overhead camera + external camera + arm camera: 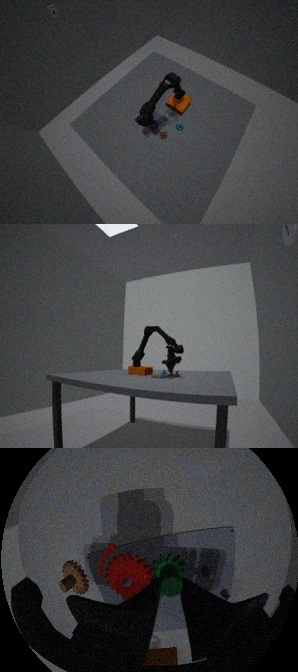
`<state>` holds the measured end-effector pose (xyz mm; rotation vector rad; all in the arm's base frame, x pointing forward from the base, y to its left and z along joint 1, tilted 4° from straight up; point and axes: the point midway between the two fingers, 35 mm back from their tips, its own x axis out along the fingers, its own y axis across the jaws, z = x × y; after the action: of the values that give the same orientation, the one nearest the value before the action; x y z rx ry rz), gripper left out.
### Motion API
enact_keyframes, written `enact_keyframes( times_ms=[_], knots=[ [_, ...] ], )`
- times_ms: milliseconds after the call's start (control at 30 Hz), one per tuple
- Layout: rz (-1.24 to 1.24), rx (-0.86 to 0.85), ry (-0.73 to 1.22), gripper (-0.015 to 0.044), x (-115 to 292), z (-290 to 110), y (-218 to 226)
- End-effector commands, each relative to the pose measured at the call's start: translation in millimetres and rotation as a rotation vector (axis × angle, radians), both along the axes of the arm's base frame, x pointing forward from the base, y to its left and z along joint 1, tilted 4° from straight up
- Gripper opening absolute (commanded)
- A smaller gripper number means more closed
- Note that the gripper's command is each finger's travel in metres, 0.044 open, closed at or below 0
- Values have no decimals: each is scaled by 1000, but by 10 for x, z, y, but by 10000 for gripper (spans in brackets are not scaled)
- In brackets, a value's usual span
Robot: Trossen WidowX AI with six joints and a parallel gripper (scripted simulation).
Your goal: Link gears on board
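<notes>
My gripper [171, 582] [171, 374] is shut on the round hub of a green gear [162, 566], low over the grey board [227, 550]. The green gear's teeth appear right beside those of the red gear [119, 571]; whether it sits flat on a peg is hidden. The red arrow [104, 562] curves beside the red gear. An orange-brown gear [78, 572] [163, 135] stands on the table off the board. A blue gear [180, 126] stands nearer the base. Something yellow [155, 376], probably the yellow gear, shows at the board's end; its stripe is not visible.
The orange base block [178, 104] [140, 370] [162, 656] carries the arm, which arches over to the board. The grey table [101, 380] extends around them. Dark shadows cover part of the board and the pegs in the wrist view.
</notes>
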<state>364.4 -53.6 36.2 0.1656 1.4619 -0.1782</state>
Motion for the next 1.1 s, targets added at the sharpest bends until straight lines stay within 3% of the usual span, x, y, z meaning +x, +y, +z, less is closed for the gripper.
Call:
enact_keyframes(
  times_ms=[0, 33, 233, 667, 800, 1067],
  knots=[
    [15, -1, 1, 0, 9, -15, 3],
    [33, -3, 1, 0, 9, -17, 4],
    [106, -11, 2, 140, 6, 3, 3],
    [228, -23, 5, 140, -42, 476, 10],
    [219, -24, 17, 245, -73, 376, 213],
    [291, -30, 29, 440, -499, 317, 1320]
  ],
)
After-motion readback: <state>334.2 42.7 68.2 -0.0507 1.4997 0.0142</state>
